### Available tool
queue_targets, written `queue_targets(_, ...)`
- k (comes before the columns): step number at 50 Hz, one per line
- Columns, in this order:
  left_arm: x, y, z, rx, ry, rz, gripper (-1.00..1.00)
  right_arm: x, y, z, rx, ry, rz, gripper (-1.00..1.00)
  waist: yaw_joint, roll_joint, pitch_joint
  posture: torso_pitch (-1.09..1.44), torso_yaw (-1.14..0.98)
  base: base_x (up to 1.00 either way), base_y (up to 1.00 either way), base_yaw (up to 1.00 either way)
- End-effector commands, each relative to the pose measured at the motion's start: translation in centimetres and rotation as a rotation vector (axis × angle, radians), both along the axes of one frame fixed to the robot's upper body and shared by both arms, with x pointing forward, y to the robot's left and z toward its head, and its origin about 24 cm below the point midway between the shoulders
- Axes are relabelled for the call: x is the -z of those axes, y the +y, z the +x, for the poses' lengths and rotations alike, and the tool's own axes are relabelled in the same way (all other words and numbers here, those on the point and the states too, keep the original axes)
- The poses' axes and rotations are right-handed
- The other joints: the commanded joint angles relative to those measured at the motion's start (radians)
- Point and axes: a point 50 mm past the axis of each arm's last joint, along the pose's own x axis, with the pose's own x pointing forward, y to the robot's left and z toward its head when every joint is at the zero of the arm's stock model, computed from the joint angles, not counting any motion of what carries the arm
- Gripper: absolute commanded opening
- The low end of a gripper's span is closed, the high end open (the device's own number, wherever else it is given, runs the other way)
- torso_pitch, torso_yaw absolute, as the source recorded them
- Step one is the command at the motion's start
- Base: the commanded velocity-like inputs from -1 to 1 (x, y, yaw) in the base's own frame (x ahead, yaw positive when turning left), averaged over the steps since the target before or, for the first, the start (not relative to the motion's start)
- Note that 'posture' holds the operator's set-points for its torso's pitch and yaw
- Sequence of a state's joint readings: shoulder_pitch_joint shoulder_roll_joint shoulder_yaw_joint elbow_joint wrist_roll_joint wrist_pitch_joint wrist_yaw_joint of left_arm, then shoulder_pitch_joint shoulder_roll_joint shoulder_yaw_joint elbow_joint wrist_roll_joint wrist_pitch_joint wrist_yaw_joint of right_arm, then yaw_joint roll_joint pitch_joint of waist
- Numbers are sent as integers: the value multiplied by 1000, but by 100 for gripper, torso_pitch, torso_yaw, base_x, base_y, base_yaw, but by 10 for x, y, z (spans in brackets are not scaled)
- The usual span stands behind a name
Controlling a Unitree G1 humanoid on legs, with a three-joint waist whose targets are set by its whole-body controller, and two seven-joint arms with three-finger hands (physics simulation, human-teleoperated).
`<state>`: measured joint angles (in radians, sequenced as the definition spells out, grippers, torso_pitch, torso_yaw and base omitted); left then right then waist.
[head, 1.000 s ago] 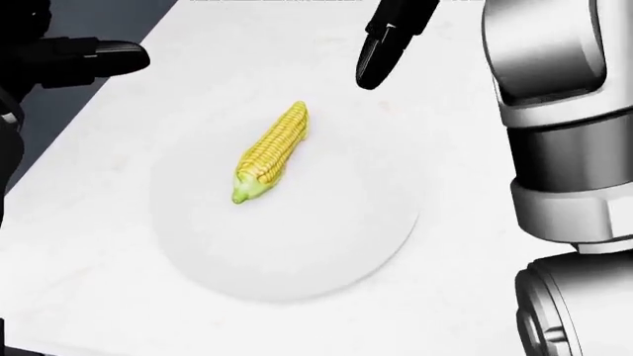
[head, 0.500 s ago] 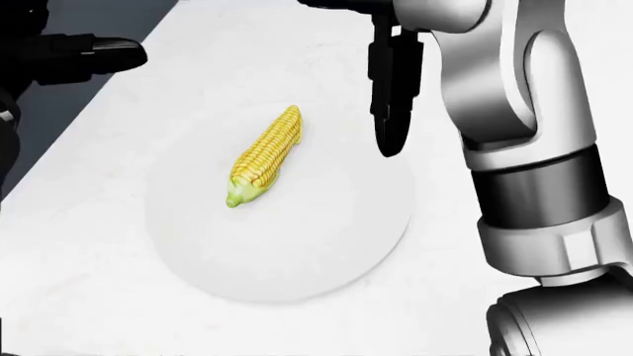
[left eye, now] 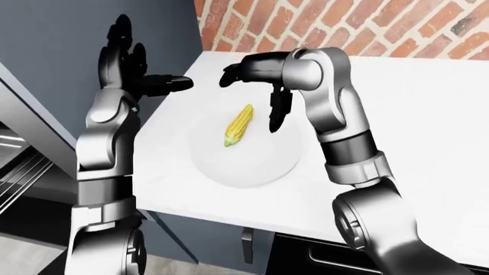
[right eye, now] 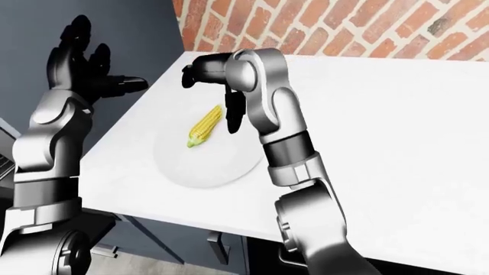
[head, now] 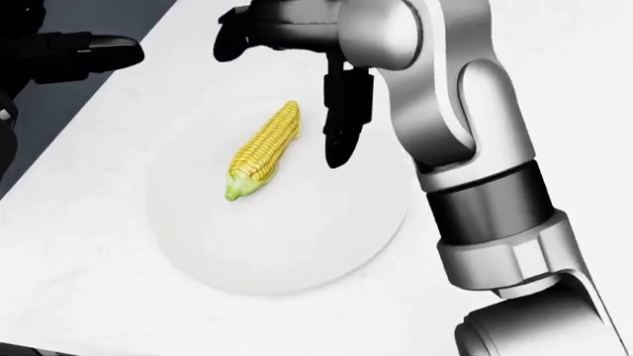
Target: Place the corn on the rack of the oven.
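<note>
A yellow corn cob (head: 263, 149) with a green stem end lies on a white round plate (head: 326, 245) on the white counter. My right hand (head: 297, 74) is open and hangs over the corn's upper end: one black finger (head: 341, 122) points down just right of the cob, the others (head: 243, 33) reach left above it. None of them touches the corn. My left hand (left eye: 133, 71) is open and raised off the counter's left edge, away from the corn. The oven rack (left eye: 19, 175) shows low at the left in the left-eye view.
A red brick wall (left eye: 367, 26) runs along the counter's top edge. A dark grey cabinet panel (left eye: 53, 40) stands left of the counter. The counter's left edge (head: 89, 111) runs diagonally beside the plate. Dark drawer fronts (left eye: 298, 258) sit under the counter.
My right hand has swung left and down over the plate, from above and to the right of the corn to right beside its upper end. The corn and the left hand have stayed put.
</note>
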<state>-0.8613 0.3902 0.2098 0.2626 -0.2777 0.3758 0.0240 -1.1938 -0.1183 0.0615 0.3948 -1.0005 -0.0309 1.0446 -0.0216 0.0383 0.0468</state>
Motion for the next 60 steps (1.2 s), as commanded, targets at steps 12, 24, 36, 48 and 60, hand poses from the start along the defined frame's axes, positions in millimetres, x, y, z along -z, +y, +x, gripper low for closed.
queue_targets(12, -24, 1, -5, 0, -104, 10, 100, -9, 17, -1, -57, -87, 3, 54, 0, 8, -34, 0, 0, 0, 0, 0)
queue_targets(24, -24, 2, -5, -2, -101, 6, 100, 6, 31, 5, -93, -77, -27, 44, -2, 11, -36, 0, 0, 0, 0, 0)
queue_targets(36, -25, 2, -4, -3, -102, 3, 100, 20, 42, 9, -126, -91, -43, 45, -3, 15, -38, 0, 0, 0, 0, 0)
queue_targets(48, -24, 2, -5, -1, -101, 4, 100, 30, 44, 12, -150, -118, -90, 41, -3, 15, -38, 0, 0, 0, 0, 0)
queue_targets(60, -24, 2, -5, -1, -102, 4, 100, 41, 45, 14, -156, -116, -100, 41, -2, 14, -38, 0, 0, 0, 0, 0)
